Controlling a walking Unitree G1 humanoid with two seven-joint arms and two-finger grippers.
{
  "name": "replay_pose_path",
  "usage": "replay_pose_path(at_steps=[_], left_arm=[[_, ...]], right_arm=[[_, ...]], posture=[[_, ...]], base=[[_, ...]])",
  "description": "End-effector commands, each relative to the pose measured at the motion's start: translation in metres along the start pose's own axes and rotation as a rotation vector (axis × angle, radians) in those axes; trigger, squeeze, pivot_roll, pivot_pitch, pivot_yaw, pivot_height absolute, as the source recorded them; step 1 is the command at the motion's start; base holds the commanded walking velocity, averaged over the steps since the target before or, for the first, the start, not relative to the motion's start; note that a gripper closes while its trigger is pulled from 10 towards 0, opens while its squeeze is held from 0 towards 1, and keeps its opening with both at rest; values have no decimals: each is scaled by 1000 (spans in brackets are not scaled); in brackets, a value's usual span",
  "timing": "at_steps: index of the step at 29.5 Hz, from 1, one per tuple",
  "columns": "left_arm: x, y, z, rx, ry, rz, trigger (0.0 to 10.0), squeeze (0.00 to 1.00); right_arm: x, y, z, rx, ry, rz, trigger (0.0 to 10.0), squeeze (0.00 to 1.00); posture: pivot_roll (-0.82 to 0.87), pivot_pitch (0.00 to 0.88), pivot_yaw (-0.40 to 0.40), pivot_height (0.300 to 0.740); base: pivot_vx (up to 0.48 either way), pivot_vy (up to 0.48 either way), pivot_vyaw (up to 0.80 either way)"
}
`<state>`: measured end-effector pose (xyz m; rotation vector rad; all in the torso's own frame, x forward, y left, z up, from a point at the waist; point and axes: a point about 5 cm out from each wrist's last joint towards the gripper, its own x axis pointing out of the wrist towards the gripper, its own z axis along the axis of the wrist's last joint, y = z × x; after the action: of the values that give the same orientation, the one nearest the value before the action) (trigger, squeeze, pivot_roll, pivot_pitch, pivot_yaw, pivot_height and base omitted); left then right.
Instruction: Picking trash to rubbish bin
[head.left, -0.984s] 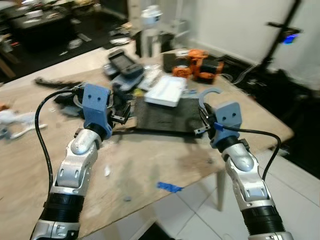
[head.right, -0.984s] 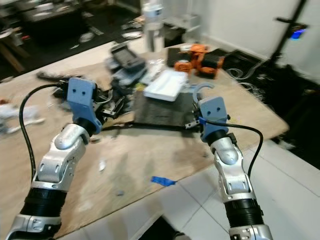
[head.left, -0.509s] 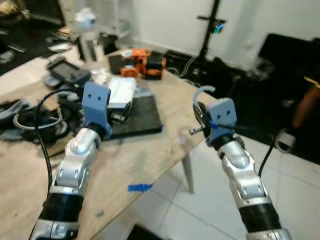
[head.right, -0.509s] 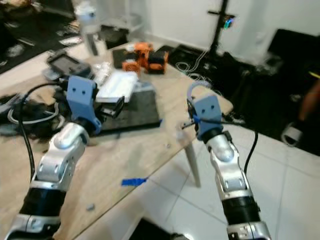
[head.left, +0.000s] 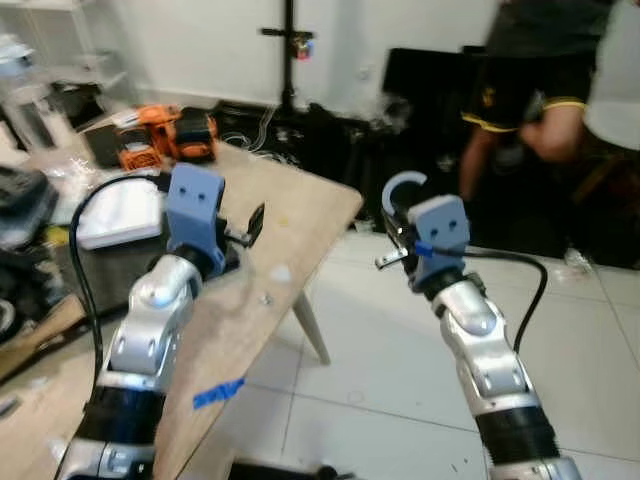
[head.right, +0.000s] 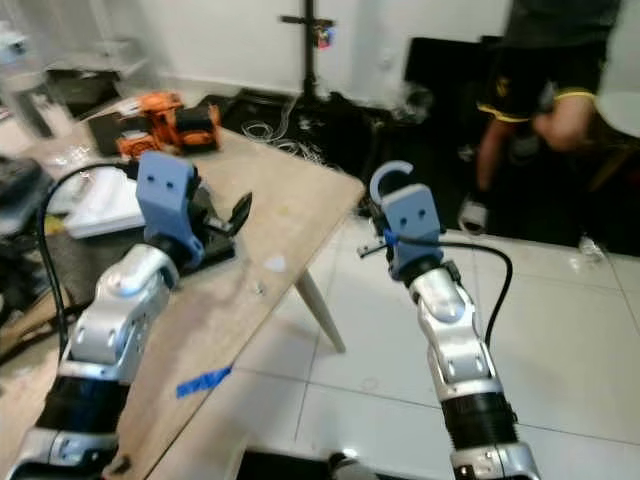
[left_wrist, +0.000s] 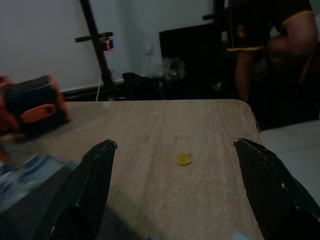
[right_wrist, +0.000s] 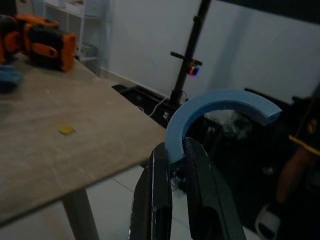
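Observation:
My right gripper (right_wrist: 175, 162) is shut on a blue curved plastic piece (right_wrist: 220, 107), which arches up above its fingers. In the left eye view this blue piece (head.left: 400, 188) is held over the white tiled floor, just past the table's corner. My left gripper (left_wrist: 175, 145) is open with nothing between its fingers and hovers over the wooden table (head.left: 290, 200) near its right edge. A small yellow scrap (left_wrist: 183, 159) lies on the tabletop ahead of it. A small white scrap (head.left: 281, 272) lies near the table edge.
An orange power tool (head.left: 165, 135) and a white box (head.left: 115, 220) sit further back on the table, and a strip of blue tape (head.left: 218, 393) lies near its front edge. A person (head.left: 540, 90) stands at the back right. A black stand (head.left: 290, 50) rises behind the table.
The whole view has swung right: the table has slid to the left and the floor and a person have come into view. Both grippers keep their pose, the right still holding the blue piece.

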<state>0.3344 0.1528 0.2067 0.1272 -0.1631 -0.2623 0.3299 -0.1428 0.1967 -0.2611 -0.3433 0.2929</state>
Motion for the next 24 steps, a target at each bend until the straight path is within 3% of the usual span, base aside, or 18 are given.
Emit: replay_pose_path(at_steps=[1, 10, 15, 24], left_arm=[[-3, 1, -7, 8, 34, 8, 10000, 0], [-3, 6, -10, -17, 41, 48, 10000, 0], [-2, 5, -9, -31, 22, 40, 10000, 0], [-11, 3, -17, -108, 2, 11, 10000, 0]], right_arm=[[-4, -1, -6, 7, 29, -4, 10000, 0], [-4, -1, -7, 17, 35, -12, 10000, 0], [-6, -6, -14, 105, 51, -73, 10000, 0], [-15, 2, -22, 153, 80, -79, 10000, 0]], posture=[[19, 158, 43, 740], [18, 156, 43, 740], [21, 144, 45, 740], [18, 139, 46, 740]], base=[[0, 0, -800], [0, 0, -800], [0, 0, -800], [0, 0, -800]])
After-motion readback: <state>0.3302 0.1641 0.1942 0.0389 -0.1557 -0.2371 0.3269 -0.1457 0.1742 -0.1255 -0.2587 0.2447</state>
